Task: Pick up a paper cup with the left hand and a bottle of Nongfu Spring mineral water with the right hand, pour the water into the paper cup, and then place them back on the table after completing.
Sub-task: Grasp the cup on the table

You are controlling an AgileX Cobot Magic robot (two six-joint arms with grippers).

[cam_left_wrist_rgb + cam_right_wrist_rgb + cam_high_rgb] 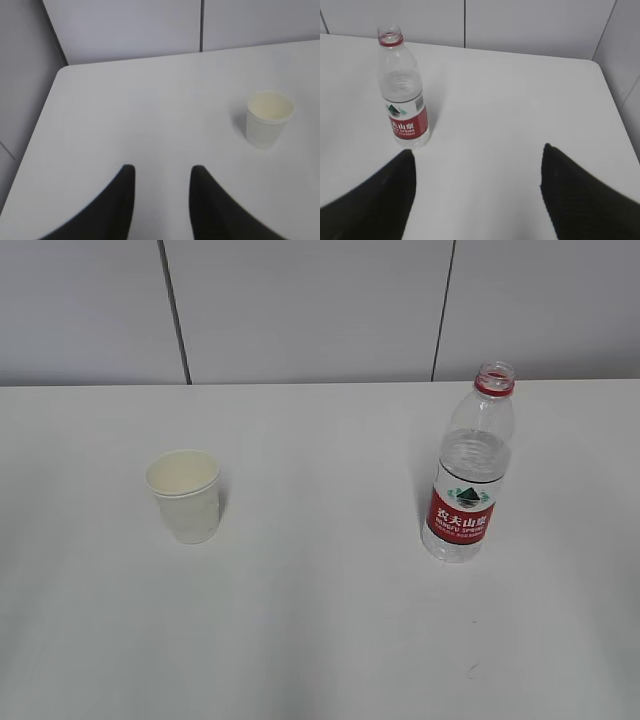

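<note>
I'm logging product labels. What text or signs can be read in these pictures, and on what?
"农夫山泉": white characters on the red label of the bottle.
"NONGFU SPRING": small line beneath, only just legible in the right wrist view.
Green mountain logo above it: no words legible.
Paper cup: plain, no print.

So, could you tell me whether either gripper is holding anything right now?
Nothing: both sets of jaws are open, paper cup and bottle stand free.
</note>
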